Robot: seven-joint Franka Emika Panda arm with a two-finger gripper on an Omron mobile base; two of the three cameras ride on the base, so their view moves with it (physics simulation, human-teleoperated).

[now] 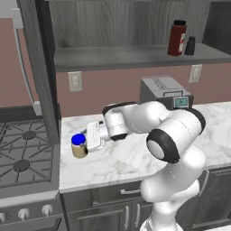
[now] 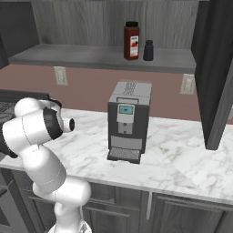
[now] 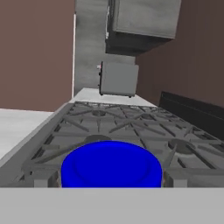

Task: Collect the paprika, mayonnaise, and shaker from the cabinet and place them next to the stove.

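Standing on the marble counter (image 1: 135, 162) just beside the stove (image 1: 22, 158), the blue-lidded mayonnaise (image 1: 79, 145) is where the task wants it. The gripper (image 1: 90, 136) sits around the jar, one jaw on each side, apparently still holding it. The paprika (image 1: 177, 38) and shaker (image 1: 190, 45) wait on the cabinet (image 1: 126, 56) shelf.

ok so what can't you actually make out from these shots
- Whether the gripper touches the mayonnaise: in the left base view the hand covers the gap; in the hand view the bottom edge cuts the jar off below its lid.
- Label text on the paprika: too small in both base views.
- Details of the shaker: too small and dark.
- The stove: cut off by the left edge in the left base view.
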